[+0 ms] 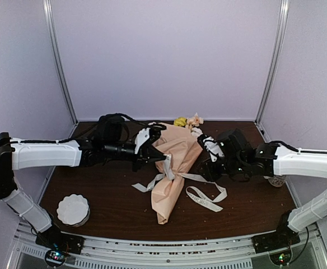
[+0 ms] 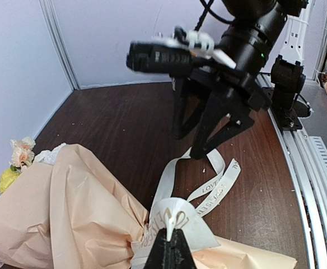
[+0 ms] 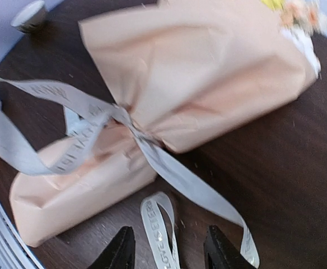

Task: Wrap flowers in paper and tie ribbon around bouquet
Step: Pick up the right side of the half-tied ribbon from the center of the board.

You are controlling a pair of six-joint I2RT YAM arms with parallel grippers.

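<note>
The bouquet [image 1: 174, 162] is a peach-pink paper cone lying on the dark table, its pointed tail toward the near edge. Yellow and pink flowers [image 1: 187, 121] poke out of its far end and also show in the wrist views [image 2: 18, 157] [image 3: 298, 11]. A cream ribbon [image 1: 208, 196] with grey print is cinched round its waist, its tails trailing left and right. My left gripper [image 2: 177, 227] is shut on a raised fold of the ribbon [image 2: 180, 210] at the waist. My right gripper [image 3: 169, 246] hangs open above a loose ribbon loop [image 3: 158, 224], holding nothing.
A white scalloped bowl [image 1: 73, 210] sits at the near left. A small cup [image 1: 275, 180] stands behind the right arm. Pale walls close in the back and sides, and a metal rail [image 1: 169, 246] runs along the near edge.
</note>
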